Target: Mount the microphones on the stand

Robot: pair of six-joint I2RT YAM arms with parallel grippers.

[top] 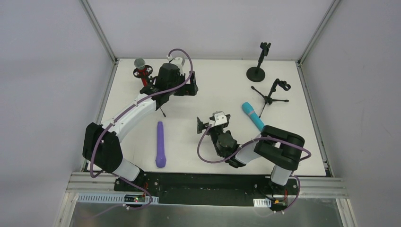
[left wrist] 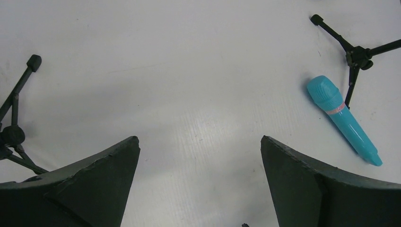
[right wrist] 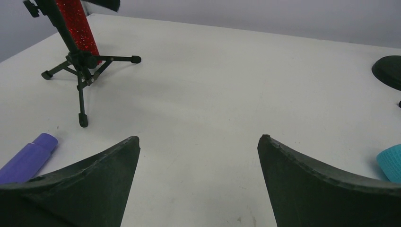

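Currently L gripper (top: 190, 87) has jaws fully apart, nothing held. R gripper (top: 204, 125) is likewise wide, nothing held. Red glitter mic w/ grey mesh head (top: 140, 65) sits in small black tripod stand (right wrist: 82, 61), table 10 o'clock, near L gripper. Purple plastic mic (top: 161, 144) lies flat at 7 o'clock. Cyan plastic mic (top: 253, 117) lies flat at 4 o'clock, beside second black tripod stand (top: 273, 93). Black round-base stand (top: 257, 72) is upright at 1 o'clock.

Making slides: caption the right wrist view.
Open right fingers above white table; red glittery microphone in black tripod stand, purple microphone lying.
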